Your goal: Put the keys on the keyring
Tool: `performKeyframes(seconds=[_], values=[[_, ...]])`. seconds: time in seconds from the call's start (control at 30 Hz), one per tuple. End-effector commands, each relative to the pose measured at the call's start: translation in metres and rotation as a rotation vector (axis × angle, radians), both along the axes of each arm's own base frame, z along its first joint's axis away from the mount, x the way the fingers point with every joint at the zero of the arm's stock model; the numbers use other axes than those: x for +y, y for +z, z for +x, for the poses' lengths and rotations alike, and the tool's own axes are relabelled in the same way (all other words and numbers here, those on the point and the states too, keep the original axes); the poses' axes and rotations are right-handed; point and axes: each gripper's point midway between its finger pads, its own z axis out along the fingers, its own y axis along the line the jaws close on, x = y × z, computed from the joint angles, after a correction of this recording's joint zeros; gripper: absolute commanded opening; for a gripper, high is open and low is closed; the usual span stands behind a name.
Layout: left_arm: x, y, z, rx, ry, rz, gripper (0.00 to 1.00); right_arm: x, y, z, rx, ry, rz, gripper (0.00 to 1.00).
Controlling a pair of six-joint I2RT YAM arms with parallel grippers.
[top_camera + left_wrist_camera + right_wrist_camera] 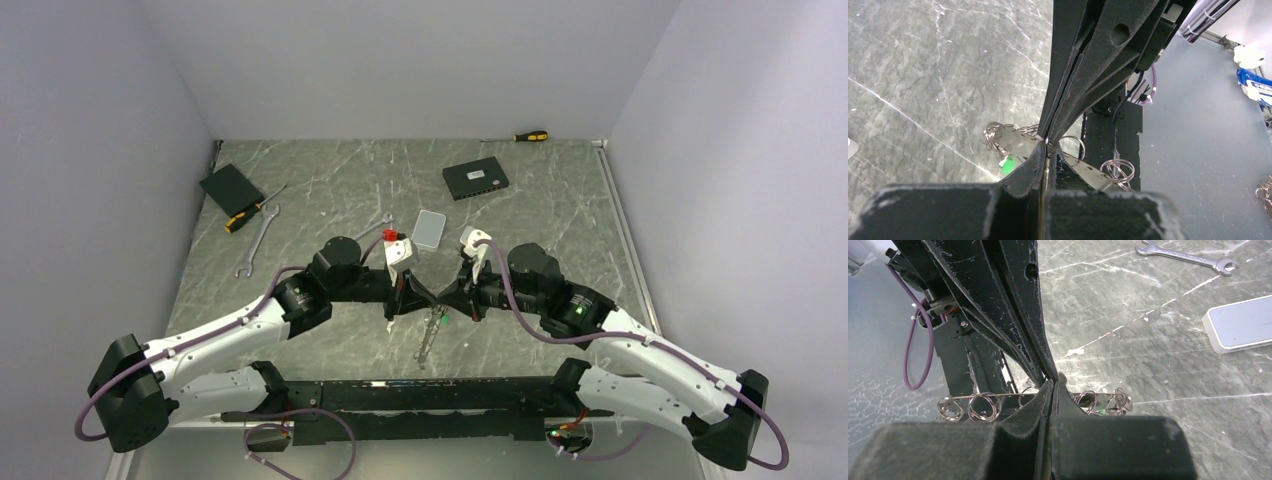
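Keyring [429, 338] stretches lengthwise near-to-far, far end pinched by both jaws.

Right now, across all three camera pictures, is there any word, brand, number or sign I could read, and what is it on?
No text can be read in any view.
On the blue and white packet: some print, too blurred to read.
On the black box near the table's far edge: any marks are too small to read.
On the green tag hanging from the keyring: no print shows.
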Motion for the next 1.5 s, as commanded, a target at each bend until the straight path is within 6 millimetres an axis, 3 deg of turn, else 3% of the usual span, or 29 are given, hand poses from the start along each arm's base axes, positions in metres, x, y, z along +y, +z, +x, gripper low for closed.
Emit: performKeyframes(seconds=[0.0,0.33,0.4,0.5,0.6,0.63,0.8,1.0,1.47], values=[[-0.003,0.022,0.008,-0.069,0.021,-0.054,0.00,0.012,0.045,-0.003,-0.082,0.033,0.155,0.00],[0.006,0.023,0.006,-0.091,0.041,-0.049,0.01,0.012,0.044,-0.008,-0.092,0.068,0.161,0.00],[0.010,0.022,0.006,-0.104,0.045,-0.034,0.16,0.013,0.044,-0.016,-0.108,0.115,0.168,0.00],[0.018,0.024,0.001,-0.132,0.046,-0.036,0.51,0.012,0.045,-0.025,-0.132,0.171,0.186,0.00],[0.028,0.029,0.002,-0.165,0.092,-0.050,0.71,0.013,0.045,-0.029,-0.163,0.201,0.199,0.00],[0.032,0.030,0.001,-0.178,0.097,-0.054,0.74,0.014,0.045,-0.029,-0.174,0.209,0.205,0.00],[0.043,0.036,-0.007,-0.207,0.094,-0.058,0.69,0.018,0.045,-0.030,-0.226,0.237,0.239,0.00],[0.036,0.031,-0.014,-0.148,0.053,-0.066,0.66,0.018,0.053,-0.028,-0.325,0.239,0.321,0.00],[0.036,0.020,-0.017,-0.134,0.040,-0.070,0.70,0.021,0.061,-0.020,-0.379,0.205,0.369,0.00]])
